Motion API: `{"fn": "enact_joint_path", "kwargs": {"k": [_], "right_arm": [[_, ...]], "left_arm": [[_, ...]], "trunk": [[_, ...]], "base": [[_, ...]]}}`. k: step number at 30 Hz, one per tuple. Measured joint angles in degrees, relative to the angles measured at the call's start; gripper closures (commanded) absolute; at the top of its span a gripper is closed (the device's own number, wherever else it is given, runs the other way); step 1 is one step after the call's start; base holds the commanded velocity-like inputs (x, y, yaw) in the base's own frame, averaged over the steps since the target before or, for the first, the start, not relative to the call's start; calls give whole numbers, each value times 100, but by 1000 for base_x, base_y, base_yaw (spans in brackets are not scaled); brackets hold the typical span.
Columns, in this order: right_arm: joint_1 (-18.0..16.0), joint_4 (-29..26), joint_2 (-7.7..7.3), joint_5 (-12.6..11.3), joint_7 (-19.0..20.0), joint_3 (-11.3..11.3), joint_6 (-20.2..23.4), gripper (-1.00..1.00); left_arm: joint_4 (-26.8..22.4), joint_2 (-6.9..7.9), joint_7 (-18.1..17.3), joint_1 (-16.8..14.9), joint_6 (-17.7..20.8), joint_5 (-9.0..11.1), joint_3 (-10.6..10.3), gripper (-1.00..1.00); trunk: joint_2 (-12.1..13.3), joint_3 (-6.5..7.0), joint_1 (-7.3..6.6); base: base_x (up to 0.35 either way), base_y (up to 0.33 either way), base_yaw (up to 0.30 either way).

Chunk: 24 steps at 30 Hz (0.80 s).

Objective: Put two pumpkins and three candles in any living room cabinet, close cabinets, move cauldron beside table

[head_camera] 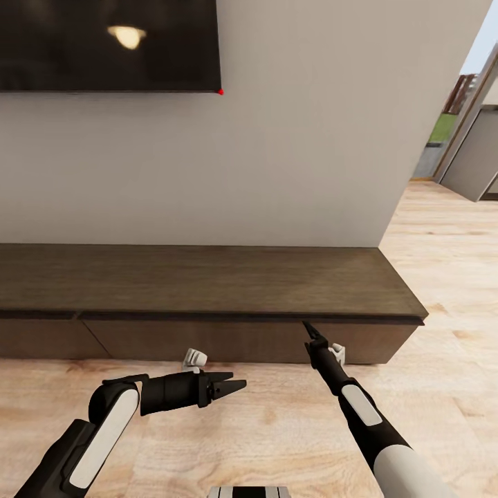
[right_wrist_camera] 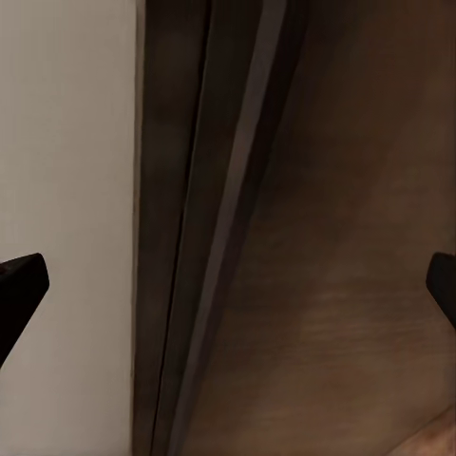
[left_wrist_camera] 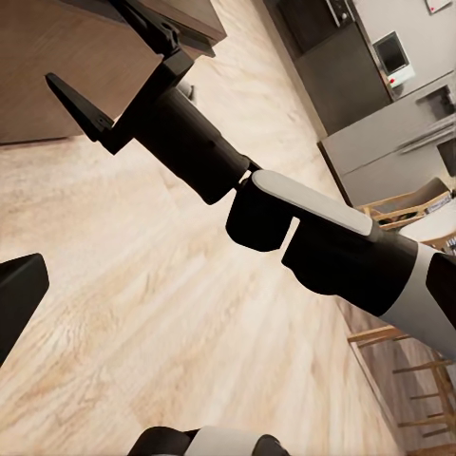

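The cabinet (head_camera: 207,277) is a long low dark-brown unit along the wall, and both flat fronts look shut. My right gripper (head_camera: 309,330) is open and reaches to the top edge of the right front (right_wrist_camera: 332,285), its fingertips (right_wrist_camera: 19,285) spread wide on either side of that edge. The left wrist view shows the same right gripper (left_wrist_camera: 114,62) open at the cabinet (left_wrist_camera: 47,66). My left gripper (head_camera: 228,386) hovers low over the floor in front of the cabinet's middle, pointing right, open and empty. The pumpkins, candles, cauldron and table are out of view.
A dark TV (head_camera: 104,41) hangs on the grey wall above the cabinet. Light wood floor (head_camera: 263,429) stretches in front and to the right, toward a doorway (head_camera: 470,138). Beyond my right arm, the left wrist view shows kitchen units (left_wrist_camera: 380,85) and wooden chairs (left_wrist_camera: 408,204).
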Motion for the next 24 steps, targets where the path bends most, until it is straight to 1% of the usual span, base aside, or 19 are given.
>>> {"fn": "enact_joint_path", "kwargs": {"k": [7, 9, 24], "right_arm": [[1, 0, 0, 0, 7, 1, -11, -100], [1, 0, 0, 1, 9, 1, -12, -100], [1, 0, 0, 7, 15, 2, -13, -100]], "left_arm": [[0, 0, 9, 0, 0, -4, 0, -100], [0, 0, 6, 0, -1, -5, 0, -100], [8, -22, 19, 0, 0, -15, 0, -100]], "trunk": [[0, 0, 0], [-2, -44, 6], [-3, -44, 5]], "base": [[0, 0, 0], [0, 0, 0], [0, 0, 0]]}}
